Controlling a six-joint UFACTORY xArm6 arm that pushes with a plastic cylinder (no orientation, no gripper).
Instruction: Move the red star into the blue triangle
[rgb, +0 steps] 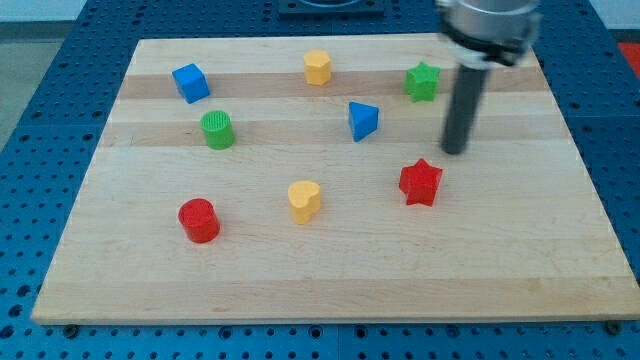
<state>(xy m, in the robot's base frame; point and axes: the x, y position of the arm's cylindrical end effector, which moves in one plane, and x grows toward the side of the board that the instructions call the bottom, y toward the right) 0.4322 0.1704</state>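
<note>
While the wooden board (330, 290) carries eight blocks, only two belong to the task. Red star (421, 183): right of centre, nearer the board's bottom edge than its top; lies flat, one point towards the top edge; no long axis can be made out. Blue triangle (363, 120): up and to the left of the star, apart from it, its narrow end towards the bottom edge. The board between the two is bare.

Other items: green star (423, 81), near the top right corner; yellow block (318, 67), by the top edge, shape unclear; blue cube (190, 83), towards the top left corner; green cylinder (217, 130), below that cube; red cylinder (199, 220), towards the bottom left corner; yellow heart (305, 200), bottom centre, left of the red star.

Rod: the tip (455, 151) stands just above and right of the red star, apart from it, below the green star. The arm has no fingers; nothing is gripped.
</note>
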